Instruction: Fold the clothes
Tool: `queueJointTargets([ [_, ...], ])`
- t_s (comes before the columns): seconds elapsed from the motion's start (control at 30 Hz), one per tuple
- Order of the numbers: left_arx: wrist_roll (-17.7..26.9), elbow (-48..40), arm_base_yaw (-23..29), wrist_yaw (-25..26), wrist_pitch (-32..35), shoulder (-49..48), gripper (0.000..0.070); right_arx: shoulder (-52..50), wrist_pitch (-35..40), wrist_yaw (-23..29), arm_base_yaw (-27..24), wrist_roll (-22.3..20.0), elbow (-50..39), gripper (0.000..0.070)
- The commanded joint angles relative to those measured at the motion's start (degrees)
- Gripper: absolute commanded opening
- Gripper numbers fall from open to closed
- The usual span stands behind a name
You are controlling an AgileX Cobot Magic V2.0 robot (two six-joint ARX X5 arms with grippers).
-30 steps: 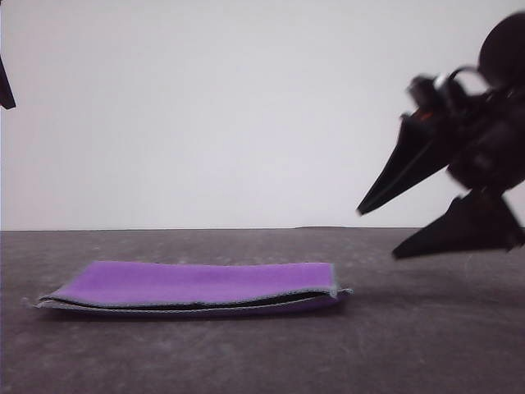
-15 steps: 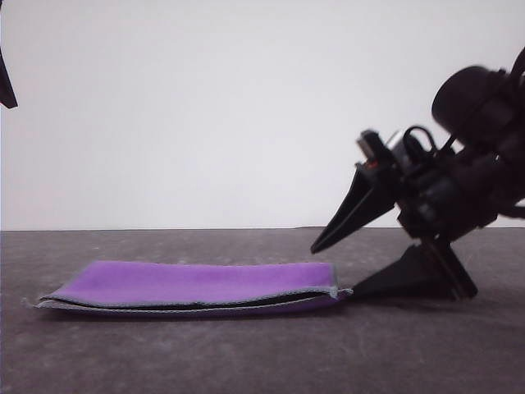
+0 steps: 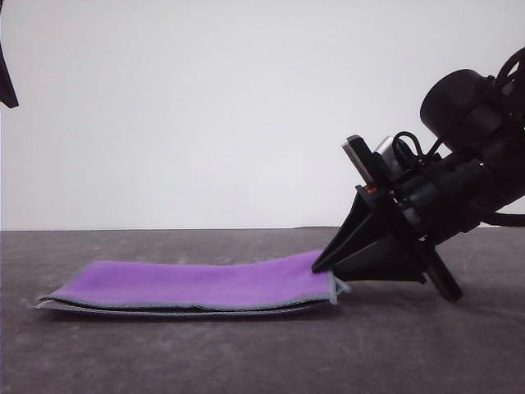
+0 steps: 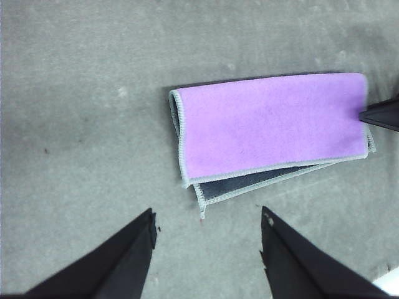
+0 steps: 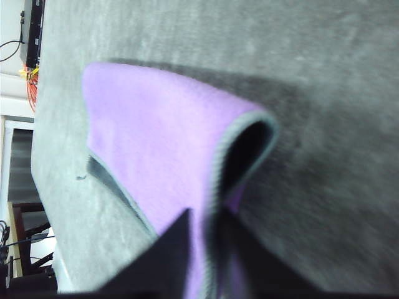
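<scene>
A: Front view first. Where is the cloth (image 3: 193,285) placed, and why is it lying that way?

B: It is laid flat on the grey table (image 3: 246,361), doubled over once, purple face up. A dark charcoal layer with a light stitched hem is seen under the purple one in the left wrist view (image 4: 249,180), so one fold is judged to be made already and a second is judged to be in hand.

A: How is the right gripper (image 3: 326,264) held?

B: It is brought down low at the cloth's right end, with its fingers closed on that edge. In the right wrist view the hem is seen pinched between the two black fingers (image 5: 171,249), and the purple layer is raised into a small arch beside them. The end is held there, it is supposed, so that it can be carried over toward the left end.

A: And the left gripper (image 4: 206,249)?

B: It is held above the table, near the cloth's left end but apart from it, its fingers spread wide and nothing between them. It is judged to be kept clear of the fold.

A: What is to be watched?

B: The lower layer may be dragged along if only the top layer is gripped; which layers are caught cannot be told.
</scene>
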Motion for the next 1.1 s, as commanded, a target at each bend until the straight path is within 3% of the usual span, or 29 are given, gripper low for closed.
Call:
queueJointTargets([
  [0.0, -0.1, 0.7, 0.0, 0.2, 0.3, 0.3, 0.0319, 1.6, 0.6, -0.4, 0.9, 0.6, 0.4, 0.0002],
  [0.3, -1.6, 0.7, 0.0, 0.3, 1.2, 0.3, 0.0319, 1.6, 4.7, -1.2, 6.2, 4.0, 4.5, 0.0002],
  [0.57, -1.7, 0.7, 0.0, 0.3, 1.4, 0.3, 0.0319, 2.7, 4.2, 1.8, 12.7, 4.8, 13.3, 0.0002],
  [1.07, -1.7, 0.7, 0.0, 0.3, 1.5, 0.3, 0.0319, 15.7, 4.2, 1.8, 20.3, 6.7, 26.4, 0.0002],
])
